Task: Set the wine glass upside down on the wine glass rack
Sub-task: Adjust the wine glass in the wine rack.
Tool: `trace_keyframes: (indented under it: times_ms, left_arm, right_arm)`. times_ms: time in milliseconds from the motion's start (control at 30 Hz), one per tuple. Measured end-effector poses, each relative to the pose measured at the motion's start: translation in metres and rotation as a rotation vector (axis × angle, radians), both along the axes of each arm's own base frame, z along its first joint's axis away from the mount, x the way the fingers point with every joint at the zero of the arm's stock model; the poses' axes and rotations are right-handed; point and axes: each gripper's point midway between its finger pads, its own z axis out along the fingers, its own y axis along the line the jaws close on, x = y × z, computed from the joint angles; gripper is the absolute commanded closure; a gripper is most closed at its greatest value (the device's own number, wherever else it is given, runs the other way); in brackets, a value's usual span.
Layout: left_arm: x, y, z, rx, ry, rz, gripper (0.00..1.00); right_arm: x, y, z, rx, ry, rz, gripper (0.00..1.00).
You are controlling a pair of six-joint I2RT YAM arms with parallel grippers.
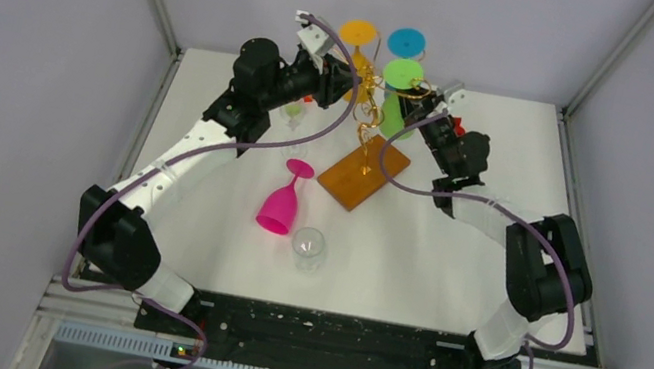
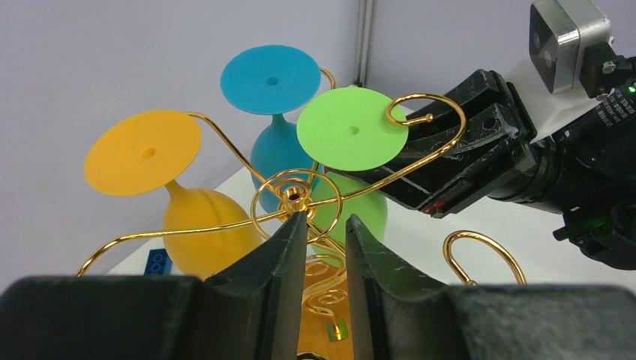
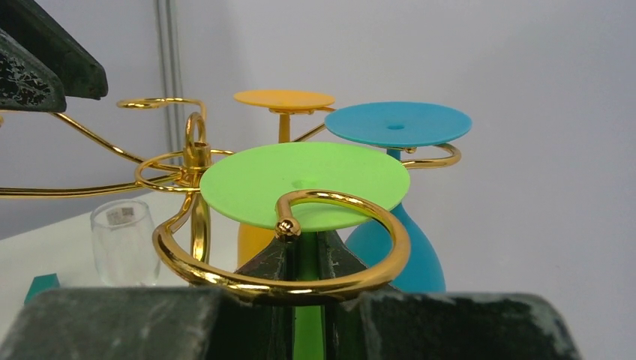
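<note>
The left end effector [image 2: 321, 219] sits at the hub of the rack [image 2: 294, 196], jaws narrowly parted; whether they pinch the wire, I cannot tell. The green glass [image 3: 304, 184] is inverted, foot up, beside a curled arm, above the worktop [image 1: 452, 257]. The right end effector [image 3: 307, 253] is clenched on its stem.

We see the right gripper [image 3: 306, 259] with its dark fingers [image 3: 270, 266] pressed to either side of the green wine glass [image 3: 304, 184] stem, foot uppermost. The stem is still outside a curled gold hook of the rack [image 3: 196, 154] — the green foot lies just behind that loop. Behind, an orange glass [image 3: 283, 99] and a blue glass [image 3: 397, 124] hang foot-up too. At left, a clear glass [image 3: 124, 241] stands on the white surface [image 3: 52, 251].
</note>
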Motion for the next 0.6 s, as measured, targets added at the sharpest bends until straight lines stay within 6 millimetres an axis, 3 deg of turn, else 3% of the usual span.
trace_keyframes:
  times_ms: [600]
  left_arm:
    - [0.0, 0.0, 0.0, 0.0, 0.0, 0.0, 0.7]
  right_arm:
    - [0.001, -0.034, 0.004, 0.009, -0.044, -0.187, 1.0]
